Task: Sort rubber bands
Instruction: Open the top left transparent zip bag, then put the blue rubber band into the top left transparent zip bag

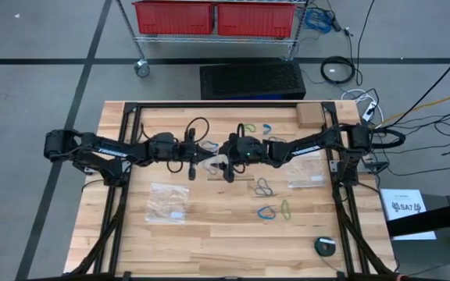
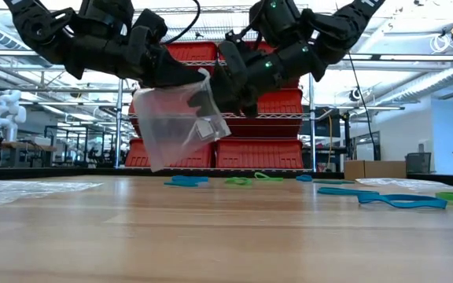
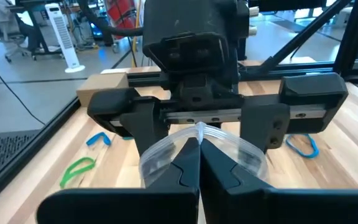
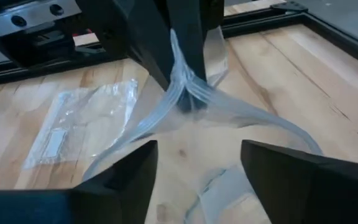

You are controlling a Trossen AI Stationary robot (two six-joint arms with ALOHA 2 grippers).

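Note:
A clear plastic bag (image 2: 175, 126) hangs above the table's middle, with my left gripper (image 3: 197, 158) shut on it. My right gripper (image 4: 197, 168) faces it from the table's right, open wide. Its two fingers (image 3: 145, 124) stand at the bag's spread mouth (image 4: 253, 121). Rubber bands lie loose on the wood: green (image 1: 246, 129) and blue (image 1: 264, 127) at the far side, and a dark one (image 1: 264, 186), a blue one (image 1: 268, 212) and a green one (image 1: 285, 209) nearer. None shows between any fingers. My left gripper pinches the bag's top rim (image 3: 199, 132) between its two shut fingers, coming about level from the table's left. The bag hangs below the fingers, tilted, clear of the table, its mouth bowed open toward the right gripper. My right gripper: I cannot tell whether its fingers touch the bag's film.
Two more clear bags lie flat, one at the left (image 1: 168, 201) and one at the right (image 1: 307, 173). A cardboard box (image 1: 309, 115) sits at the far right, and a round black object (image 1: 324, 245) lies near the front right corner.

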